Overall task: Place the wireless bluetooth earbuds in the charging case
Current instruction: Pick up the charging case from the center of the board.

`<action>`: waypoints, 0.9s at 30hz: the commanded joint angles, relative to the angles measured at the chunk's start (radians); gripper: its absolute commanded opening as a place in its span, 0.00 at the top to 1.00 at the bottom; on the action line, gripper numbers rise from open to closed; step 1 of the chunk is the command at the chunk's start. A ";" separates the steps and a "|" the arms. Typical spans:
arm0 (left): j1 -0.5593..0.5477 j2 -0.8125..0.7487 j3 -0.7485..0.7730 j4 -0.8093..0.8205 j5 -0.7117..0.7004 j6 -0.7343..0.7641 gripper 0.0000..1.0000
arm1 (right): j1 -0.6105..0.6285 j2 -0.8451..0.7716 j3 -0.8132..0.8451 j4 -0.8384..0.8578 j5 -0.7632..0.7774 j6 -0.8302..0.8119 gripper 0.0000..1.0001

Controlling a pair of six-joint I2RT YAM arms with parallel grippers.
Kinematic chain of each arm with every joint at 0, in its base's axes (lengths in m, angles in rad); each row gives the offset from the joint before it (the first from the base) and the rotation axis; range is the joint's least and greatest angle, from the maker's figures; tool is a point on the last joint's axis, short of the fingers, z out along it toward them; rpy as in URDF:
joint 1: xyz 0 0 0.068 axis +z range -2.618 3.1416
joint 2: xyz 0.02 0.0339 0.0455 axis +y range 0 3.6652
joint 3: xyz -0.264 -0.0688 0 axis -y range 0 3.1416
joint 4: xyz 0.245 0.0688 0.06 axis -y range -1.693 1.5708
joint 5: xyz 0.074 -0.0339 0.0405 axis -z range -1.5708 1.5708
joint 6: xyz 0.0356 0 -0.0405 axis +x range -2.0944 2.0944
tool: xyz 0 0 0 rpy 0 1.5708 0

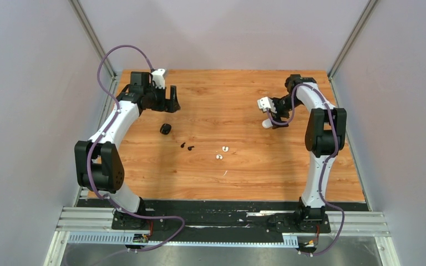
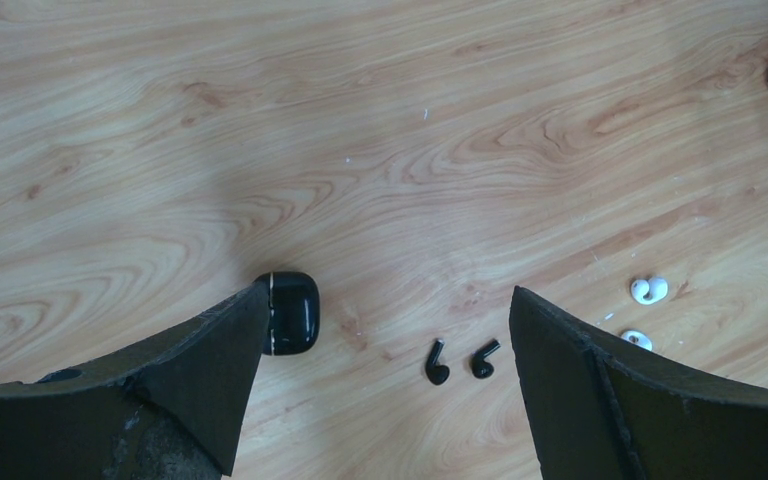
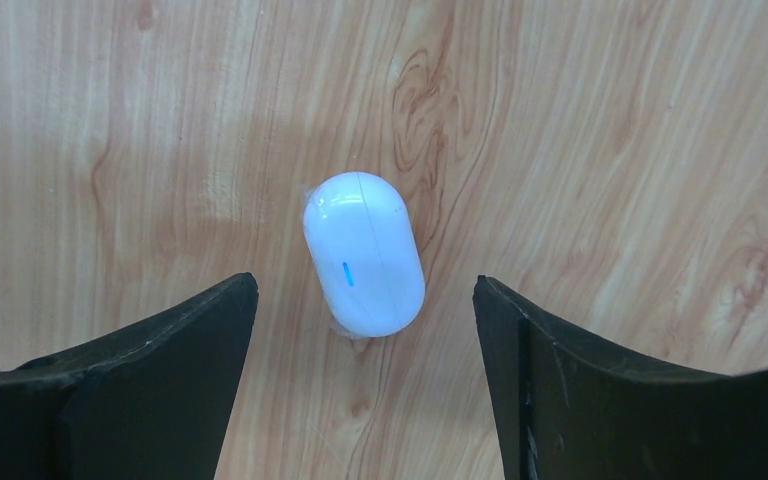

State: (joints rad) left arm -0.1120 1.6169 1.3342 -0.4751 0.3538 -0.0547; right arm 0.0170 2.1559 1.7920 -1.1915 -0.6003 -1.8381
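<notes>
Currently, the left gripper (image 2: pixel 388 295) hangs above the light-brown wood-grain table (image 1: pixel 244 88). Its two dark fingers are spread wide and grip nothing.

1. Left wrist view. A rounded glossy black charging case (image 2: pixel 292 312) lies shut on the table. It sits at the inner edge of the left-hand finger, which partly hides it. The top view shows this case lying apart from the gripper, on the side nearer the arm bases.
2. Two small glossy black earbuds (image 2: pixel 437 362) (image 2: pixel 484 359) lie side by side on the table. They appear in the gap between the fingers, closer to the right-hand finger.
3. Two small white earbuds (image 2: pixel 648 291) (image 2: pixel 636 339) lie further right, past that finger. The nearer one is at the finger's edge in this view.
4. Top view. All four earbuds lie loose on the table between the two arms, with the black pair to the left of the white pair.

The right gripper (image 3: pixel 365 283) also has its fingers apart. A rounded glossy white charging case (image 3: pixel 363 255) lies shut on the table between them, with bare wood showing on each side and no contact with either finger. A lid seam and a small blue mark are visible on its shell. This case lies well apart from the earbuds, toward the far right of the table.
</notes>
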 commanded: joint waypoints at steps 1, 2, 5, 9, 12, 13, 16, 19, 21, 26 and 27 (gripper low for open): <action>-0.010 -0.043 0.021 0.006 0.001 0.028 0.04 | 0.010 0.037 0.061 -0.028 0.026 -0.079 0.19; -0.010 -0.043 0.021 0.004 -0.001 0.029 0.04 | 0.013 0.047 0.068 -0.028 0.035 -0.073 0.19; -0.014 -0.042 0.022 -0.002 0.002 0.031 0.04 | 0.017 0.079 0.087 -0.039 0.068 -0.071 0.20; -0.022 -0.041 0.023 0.003 0.001 0.034 0.04 | 0.018 0.104 0.092 -0.051 0.097 -0.087 0.23; -0.029 -0.039 0.025 0.005 -0.001 0.039 0.04 | 0.021 0.114 0.089 -0.055 0.108 -0.101 0.27; -0.030 -0.038 0.027 0.005 0.000 0.039 0.04 | 0.021 0.116 0.087 -0.057 0.109 -0.103 0.28; -0.035 -0.033 0.030 0.008 0.002 0.038 0.04 | 0.025 0.115 0.081 -0.058 0.109 -0.109 0.34; -0.040 -0.023 0.039 0.014 0.009 0.034 0.04 | 0.030 0.106 0.072 -0.059 0.106 -0.091 0.47; -0.045 -0.014 0.048 0.019 0.017 0.029 0.04 | 0.033 0.094 0.069 -0.053 0.088 -0.050 0.58; -0.108 0.001 0.087 0.028 0.031 0.177 0.06 | 0.038 -0.016 0.029 0.095 -0.025 0.184 0.79; -0.115 0.002 0.105 0.031 0.046 0.200 0.06 | 0.045 -0.056 0.008 0.156 -0.053 0.252 0.82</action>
State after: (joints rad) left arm -0.1738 1.6226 1.3556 -0.4828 0.3599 0.0143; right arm 0.0452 2.2539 1.8370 -1.1854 -0.5186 -1.8015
